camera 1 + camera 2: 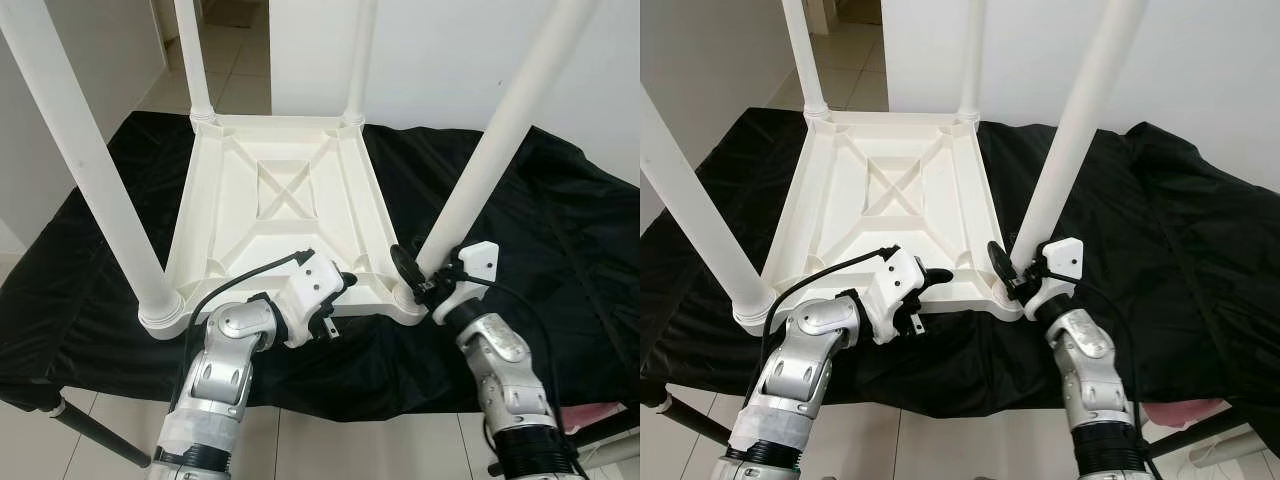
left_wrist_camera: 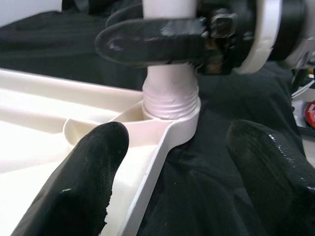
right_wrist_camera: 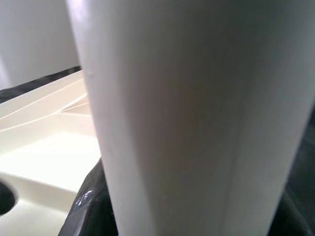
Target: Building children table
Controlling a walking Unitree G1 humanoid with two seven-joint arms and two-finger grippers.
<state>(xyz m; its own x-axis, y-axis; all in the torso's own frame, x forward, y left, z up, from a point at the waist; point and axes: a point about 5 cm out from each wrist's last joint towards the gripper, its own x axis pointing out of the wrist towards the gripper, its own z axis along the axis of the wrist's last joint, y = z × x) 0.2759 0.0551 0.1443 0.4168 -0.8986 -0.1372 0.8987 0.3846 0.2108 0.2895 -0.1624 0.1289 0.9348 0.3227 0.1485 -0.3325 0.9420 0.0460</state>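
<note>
In the left eye view, the upturned white table top point(image 1: 275, 215) is lying at frame centre on the black-draped bench point(image 1: 560, 250), legs rising. The right hand point(image 1: 418, 268) is clamping the near right leg point(image 1: 480, 170) at lower right. In the left wrist view, the left hand point(image 2: 172, 172), fingers point(image 2: 83, 182) apart, is straddling the top's edge just before that leg's socket point(image 2: 172, 105).

1 tabletop point(image 1: 280, 215) upside down mid-frame, 4 legs point(image 1: 90, 160) at its corners, 1 black cloth point(image 1: 560, 240) under, 2 grippers point(image 1: 345, 282) bottom
</note>
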